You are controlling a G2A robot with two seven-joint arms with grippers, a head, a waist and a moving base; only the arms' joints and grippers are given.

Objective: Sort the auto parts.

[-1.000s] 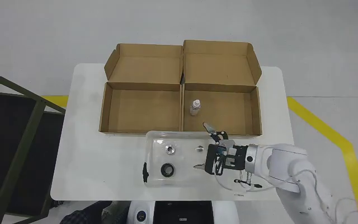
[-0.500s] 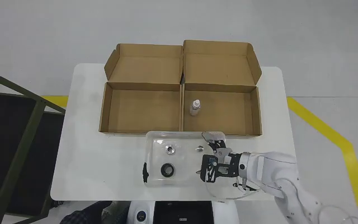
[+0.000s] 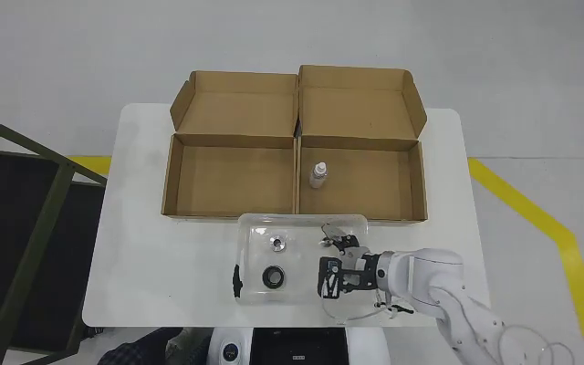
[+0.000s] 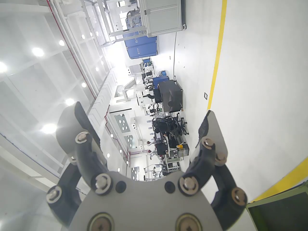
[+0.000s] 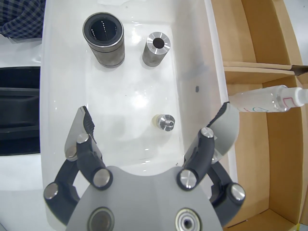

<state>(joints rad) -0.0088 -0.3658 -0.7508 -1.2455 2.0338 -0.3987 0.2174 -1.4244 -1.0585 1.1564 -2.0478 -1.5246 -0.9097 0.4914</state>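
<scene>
The right end effector (image 5: 154, 109) hangs wide open and empty over the clear tray (image 5: 211, 37) on the white bench (image 3: 146, 228). Beneath it a small metal fitting (image 5: 164, 122) stands axis-upright; a linear bearing (image 5: 104, 41) and a steel sleeve (image 5: 156, 49) stand bore-up. The left end effector (image 4: 143, 110), spread and empty, faces a factory hall.

A dark linear bearing (image 5: 103, 41) and a steel bushing (image 5: 156, 49) stand upright side by side in the white tray (image 5: 211, 37); a small silver fitting (image 5: 164, 122) sits apart from them.
</scene>
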